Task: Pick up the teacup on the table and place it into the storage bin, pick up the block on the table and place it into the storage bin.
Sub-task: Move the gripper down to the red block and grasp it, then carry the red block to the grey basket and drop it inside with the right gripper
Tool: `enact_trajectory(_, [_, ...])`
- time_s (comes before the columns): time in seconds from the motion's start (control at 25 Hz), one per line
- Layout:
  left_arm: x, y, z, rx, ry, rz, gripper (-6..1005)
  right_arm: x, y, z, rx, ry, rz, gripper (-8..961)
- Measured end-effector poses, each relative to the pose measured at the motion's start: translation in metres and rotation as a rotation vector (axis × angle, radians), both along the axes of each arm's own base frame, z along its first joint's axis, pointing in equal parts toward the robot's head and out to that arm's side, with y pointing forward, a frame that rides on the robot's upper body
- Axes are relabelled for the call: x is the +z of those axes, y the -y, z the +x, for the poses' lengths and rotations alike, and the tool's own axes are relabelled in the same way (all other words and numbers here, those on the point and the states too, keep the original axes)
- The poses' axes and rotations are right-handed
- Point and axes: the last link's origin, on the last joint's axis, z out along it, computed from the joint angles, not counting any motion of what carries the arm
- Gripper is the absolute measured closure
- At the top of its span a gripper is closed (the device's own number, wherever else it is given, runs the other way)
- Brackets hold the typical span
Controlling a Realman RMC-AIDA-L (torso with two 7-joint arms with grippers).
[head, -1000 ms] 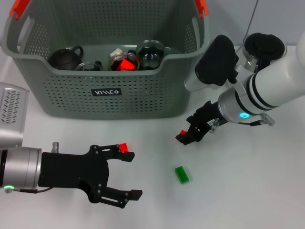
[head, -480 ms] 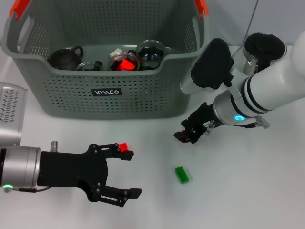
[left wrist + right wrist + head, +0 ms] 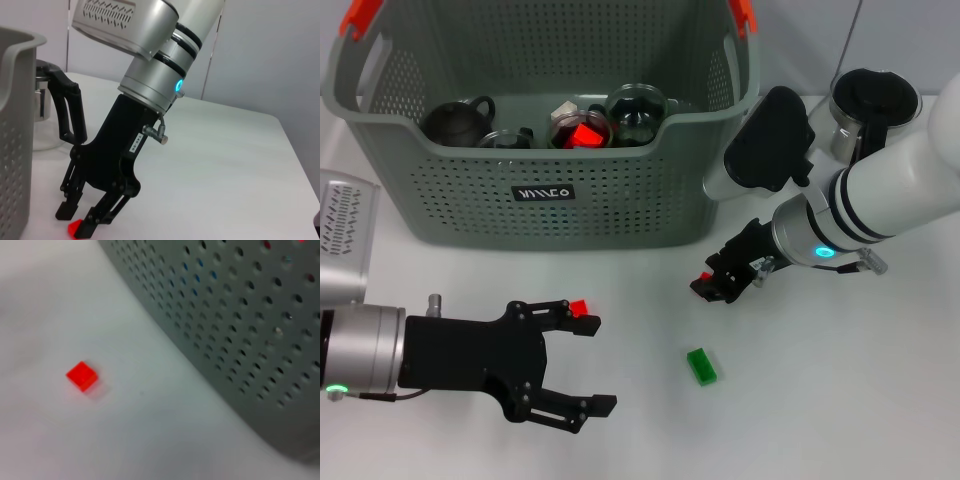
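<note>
The bin (image 3: 545, 130) stood at the back of the bench (image 3: 820, 400), already holding a dark teapot (image 3: 455, 120), glass cups (image 3: 635, 110) and a red block (image 3: 584, 133). Just in front of the bin's right corner the right gripper (image 3: 715, 285) hung low over the bench, jaws parted, with a small red piece (image 3: 704, 278) at their tips; whether they touched it was hard to tell. A green block (image 3: 701, 365) lay farther forward from the bin, below that gripper. The left gripper (image 3: 570, 365) rested well in front of the bin's left half, jaws released, another red block (image 3: 580, 307) just beside its upper finger. A steel kettle (image 3: 865, 105) stood right of the bin.
</note>
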Motion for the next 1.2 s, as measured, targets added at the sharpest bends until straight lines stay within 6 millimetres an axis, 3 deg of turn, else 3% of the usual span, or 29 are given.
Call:
enact_trajectory(0.32, [0.001, -0.002, 0.001, -0.005, -0.003, 0.000, 62, -0.004, 0.004, 0.000, -0.006, -0.002, -0.021, 567])
enact_trajectory(0.52, [0.001, -0.002, 0.001, -0.005, -0.005, 0.001, 62, 0.000, 0.004, -0.008, 0.002, -0.048, -0.019, 731])
enact_trajectory(0.6, [0.001, -0.002, 0.001, -0.005, -0.005, 0.001, 62, 0.005, 0.005, -0.013, 0.013, -0.069, -0.021, 737])
enact_trajectory(1.0, [0.004, 0.005, -0.013, 0.062, -0.003, 0.037, 62, 0.056, 0.026, -0.070, 0.049, -0.204, -0.148, 749])
enact_trajectory(1.2, [0.003, 0.007, -0.015, 0.074, 0.003, 0.040, 62, 0.087, 0.032, -0.121, 0.117, -0.360, -0.195, 749])
